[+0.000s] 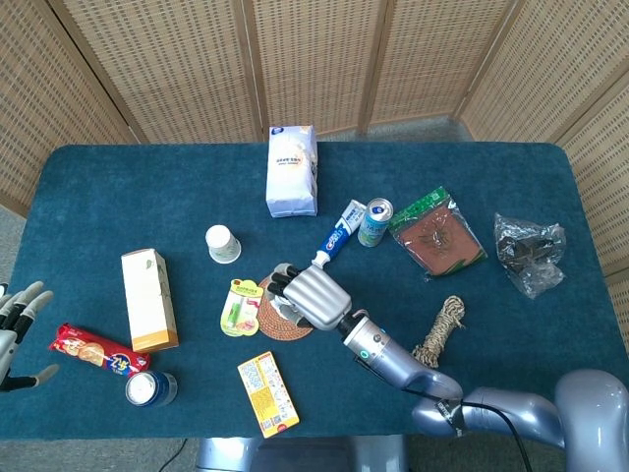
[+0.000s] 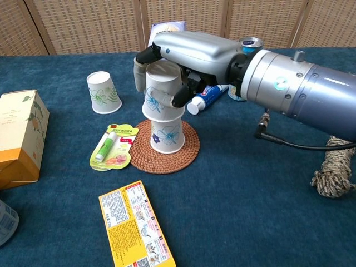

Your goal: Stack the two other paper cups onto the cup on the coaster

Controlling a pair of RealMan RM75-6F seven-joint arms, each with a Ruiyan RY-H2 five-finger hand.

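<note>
At the worktop's [image 1: 118, 187] left edge, near the front corner, the left hand [image 1: 18, 329] hangs well above the cloth with its fingers spread and nothing in it. Beside it on the worktop lie a red snack packet [image 1: 98, 351] and a blue can [image 1: 149, 388] close to the front edge, with a tan carton [image 1: 148, 299] lying just behind them. Further toward the middle, a lone paper cup [image 2: 103, 92] stands upside down on the cloth, well apart from the others. In front of it a green lip-balm card [image 2: 111, 147] lies touching the left rim of the woven coaster [image 2: 164, 158], and a yellow box [image 2: 135, 232] lies near the front edge.

On the coaster the base cup [image 2: 167, 136] stands upside down. The right hand [image 2: 183, 58] grips a second cup [image 2: 162, 92] from the side, fingers wrapped round its sides, and that cup sits over the top of the base cup, slightly tilted. Whether it is pushed fully down I cannot tell.

Behind the hand, toward the rear edge, stands a white-and-blue bag [image 1: 292, 170]. To its right lie a toothpaste tube [image 1: 336, 234] and a drink can [image 1: 374, 221], then a green packet [image 1: 435, 231]. A coil of rope [image 1: 442, 326] lies nearer the front, and a clear plastic bag [image 1: 530, 252] sits by the right edge.
</note>
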